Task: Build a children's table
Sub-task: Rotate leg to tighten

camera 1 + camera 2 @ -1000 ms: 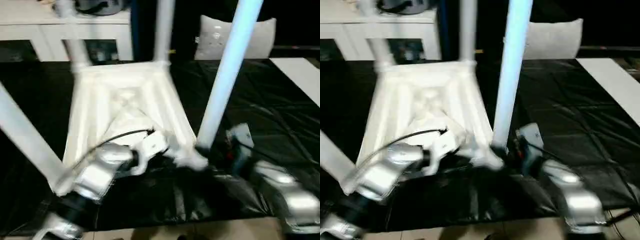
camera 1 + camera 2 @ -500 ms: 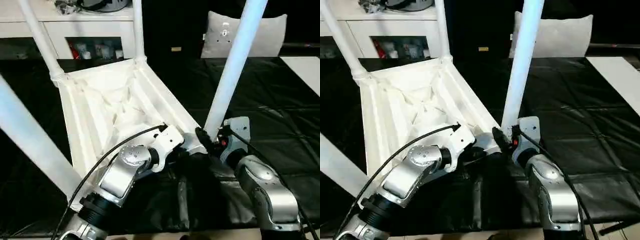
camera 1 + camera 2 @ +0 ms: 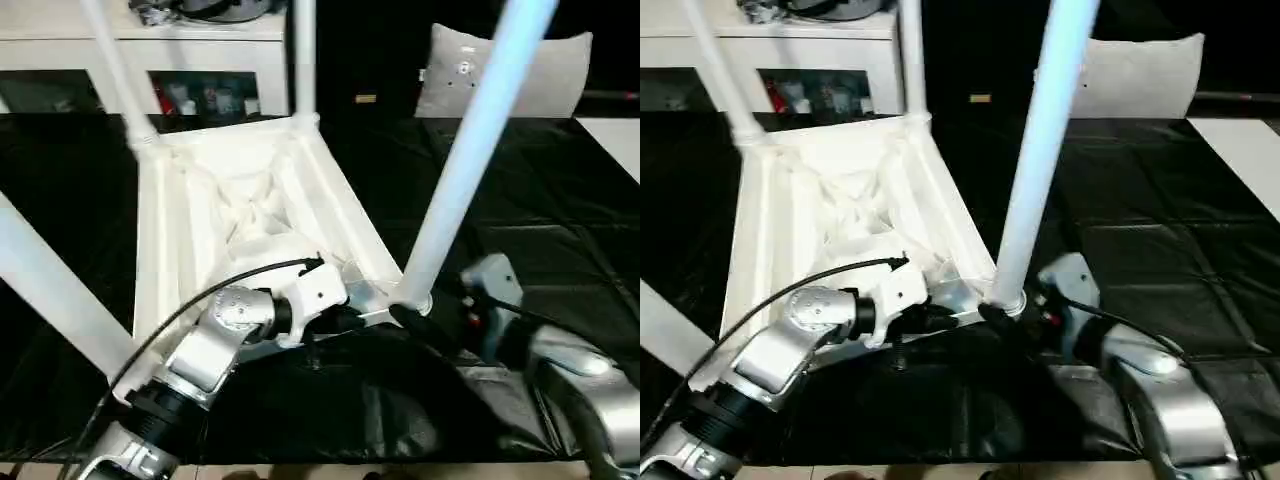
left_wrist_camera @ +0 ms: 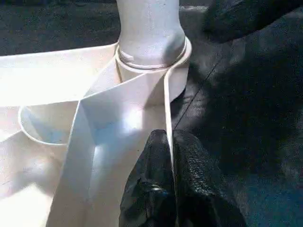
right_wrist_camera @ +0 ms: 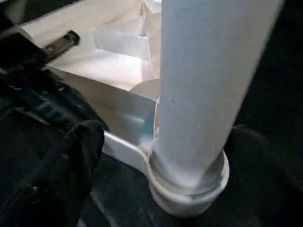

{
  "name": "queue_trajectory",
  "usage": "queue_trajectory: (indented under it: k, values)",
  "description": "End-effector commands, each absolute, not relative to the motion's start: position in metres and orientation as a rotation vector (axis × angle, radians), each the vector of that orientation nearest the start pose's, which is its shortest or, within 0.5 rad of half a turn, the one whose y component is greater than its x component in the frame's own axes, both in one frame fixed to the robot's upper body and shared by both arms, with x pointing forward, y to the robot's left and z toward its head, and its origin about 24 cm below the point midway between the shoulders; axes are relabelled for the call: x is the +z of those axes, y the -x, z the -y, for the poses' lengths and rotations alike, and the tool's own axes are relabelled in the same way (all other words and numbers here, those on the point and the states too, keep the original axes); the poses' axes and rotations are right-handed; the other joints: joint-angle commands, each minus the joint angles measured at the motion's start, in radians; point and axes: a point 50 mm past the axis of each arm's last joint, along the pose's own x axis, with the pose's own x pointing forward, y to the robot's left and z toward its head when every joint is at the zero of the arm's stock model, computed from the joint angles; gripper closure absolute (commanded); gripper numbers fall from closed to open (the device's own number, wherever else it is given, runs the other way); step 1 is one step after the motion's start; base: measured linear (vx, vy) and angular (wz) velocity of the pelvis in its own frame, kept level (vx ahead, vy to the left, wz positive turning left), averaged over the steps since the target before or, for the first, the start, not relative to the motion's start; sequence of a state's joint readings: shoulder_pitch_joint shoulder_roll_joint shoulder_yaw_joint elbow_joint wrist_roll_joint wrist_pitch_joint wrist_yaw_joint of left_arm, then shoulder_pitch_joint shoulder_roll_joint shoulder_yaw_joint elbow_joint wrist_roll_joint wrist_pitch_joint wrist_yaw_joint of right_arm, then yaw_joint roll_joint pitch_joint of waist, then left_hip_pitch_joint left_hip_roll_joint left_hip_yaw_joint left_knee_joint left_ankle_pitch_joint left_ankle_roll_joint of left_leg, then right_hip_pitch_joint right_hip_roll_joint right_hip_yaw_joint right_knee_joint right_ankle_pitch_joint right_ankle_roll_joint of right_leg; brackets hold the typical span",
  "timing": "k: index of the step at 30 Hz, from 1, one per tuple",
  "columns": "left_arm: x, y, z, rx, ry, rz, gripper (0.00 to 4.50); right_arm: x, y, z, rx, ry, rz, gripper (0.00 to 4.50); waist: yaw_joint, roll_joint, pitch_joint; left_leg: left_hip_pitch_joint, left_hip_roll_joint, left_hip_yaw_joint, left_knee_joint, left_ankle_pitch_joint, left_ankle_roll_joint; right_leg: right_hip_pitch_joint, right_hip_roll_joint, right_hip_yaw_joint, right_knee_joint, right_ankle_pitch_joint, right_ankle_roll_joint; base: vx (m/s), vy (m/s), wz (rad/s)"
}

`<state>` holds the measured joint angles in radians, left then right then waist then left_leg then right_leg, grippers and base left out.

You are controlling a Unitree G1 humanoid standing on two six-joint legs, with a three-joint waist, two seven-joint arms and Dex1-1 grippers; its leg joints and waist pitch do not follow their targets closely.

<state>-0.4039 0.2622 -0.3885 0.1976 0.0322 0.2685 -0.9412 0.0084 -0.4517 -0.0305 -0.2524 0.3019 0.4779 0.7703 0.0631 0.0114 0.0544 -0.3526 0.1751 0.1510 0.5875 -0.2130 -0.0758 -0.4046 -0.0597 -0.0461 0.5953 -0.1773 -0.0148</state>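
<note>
We have the small white plastic children's table [image 3: 250, 215] lying upside down on the black-covered work table [image 3: 560, 190], ribbed underside up, so the corner sockets face us and the long tapered white tubular legs [image 3: 470, 160] can stand in them. All four legs appear seated.

Our left gripper [image 4: 168, 156] is pinched shut on the thin white rim of the tabletop [image 4: 166, 111], just short of the round corner socket [image 4: 154, 71] ahead of its fingertips. We judge this grip is there to steady the top.

Our right gripper [image 3: 1025, 305] sits at the base of the near leg, right beside that same socket; the leg's foot rises just in front of it. Its jaws look parted and off the leg, though we cannot see them clearly enough to be sure.
</note>
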Motion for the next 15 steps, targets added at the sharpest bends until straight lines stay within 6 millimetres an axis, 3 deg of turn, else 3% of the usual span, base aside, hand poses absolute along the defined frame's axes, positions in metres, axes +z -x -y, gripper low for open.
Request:
queue_trajectory:
  k: [1, 2, 4, 8, 9, 12, 15]
  values:
    - [0.071, -0.292, -0.077, -1.21, -0.356, -0.191, 4.5, 0.082, -0.226, 0.192, 0.816, 0.046, -0.25, 0.04, 0.004, -0.016, -0.056, -0.011, 0.043, -0.003, -0.064, -0.118, 0.089, 0.061, -0.075, 0.043, -0.076, -0.253, -0.162, 0.0, 0.0, 0.0]
    - [0.074, -0.292, -0.078, -1.206, -0.327, -0.178, 4.5, 0.083, -0.223, 0.195, 0.811, 0.029, -0.245, 0.04, 0.004, -0.017, -0.056, -0.011, 0.043, -0.002, -0.063, -0.122, 0.09, 0.061, -0.074, 0.043, -0.077, -0.263, -0.158, 0.0, 0.0, 0.0]
    - [0.077, -0.29, -0.08, -1.197, -0.28, -0.148, 4.07, 0.085, -0.217, 0.196, 0.801, -0.008, -0.235, 0.0, 0.002, -0.02, -0.055, -0.014, 0.042, -0.004, -0.066, -0.126, 0.086, 0.061, -0.075, 0.041, -0.08, -0.311, -0.142, 0.0, 0.0, 0.0]
    - [0.081, -0.286, -0.08, -1.132, -0.199, -0.101, 3.85, 0.084, -0.208, 0.191, 0.789, -0.058, -0.228, 0.0, -0.001, -0.018, -0.052, -0.011, 0.046, -0.003, -0.067, -0.157, 0.078, 0.054, -0.074, 0.039, -0.088, -0.358, -0.15, 0.0, 0.0, 0.0]
    - [0.083, -0.286, -0.081, -1.055, -0.174, -0.08, 3.67, 0.083, -0.203, 0.188, 0.782, -0.067, -0.232, 0.0, -0.003, -0.02, -0.05, -0.014, 0.045, -0.004, -0.067, -0.167, 0.075, 0.054, -0.072, 0.039, -0.088, -0.376, -0.134, 0.0, 0.0, 0.0]
    - [0.086, -0.283, -0.085, -0.894, -0.099, -0.037, 3.67, 0.079, -0.195, 0.178, 0.746, -0.083, -0.231, 0.0, -0.004, -0.019, -0.047, -0.014, 0.043, -0.005, -0.068, -0.19, 0.069, 0.051, -0.072, 0.038, -0.096, -0.428, -0.111, 0.0, 0.0, 0.0]
    - [0.084, -0.273, -0.089, -0.792, -0.033, -0.034, 3.67, 0.076, -0.199, 0.168, 0.672, -0.108, -0.215, 0.0, -0.01, -0.02, -0.042, -0.017, 0.039, -0.007, -0.071, -0.204, 0.061, 0.044, -0.069, 0.038, -0.104, -0.49, -0.072, 0.0, 0.0, 0.0]
